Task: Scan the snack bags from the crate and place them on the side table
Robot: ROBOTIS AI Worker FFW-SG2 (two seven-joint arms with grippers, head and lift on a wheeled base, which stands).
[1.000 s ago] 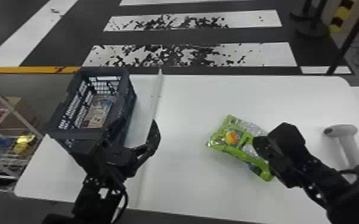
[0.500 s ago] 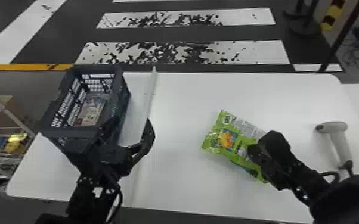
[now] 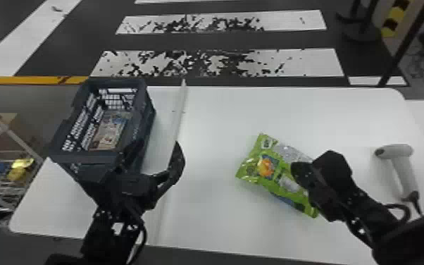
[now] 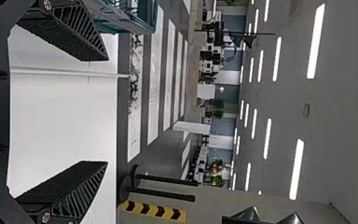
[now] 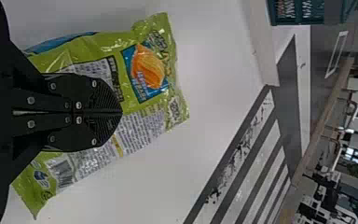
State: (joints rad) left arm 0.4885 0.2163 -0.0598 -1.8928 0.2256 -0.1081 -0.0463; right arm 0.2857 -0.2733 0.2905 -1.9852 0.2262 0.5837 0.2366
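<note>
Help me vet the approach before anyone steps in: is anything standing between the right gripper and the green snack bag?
Nothing visible stands between them: the right gripper has its fingers together directly over the printed face of the green snack bag. Whether they touch it, I can't tell.

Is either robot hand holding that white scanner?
No, the scanner lies on the table, with the right gripper at the green bag and the left gripper near the crate.
</note>
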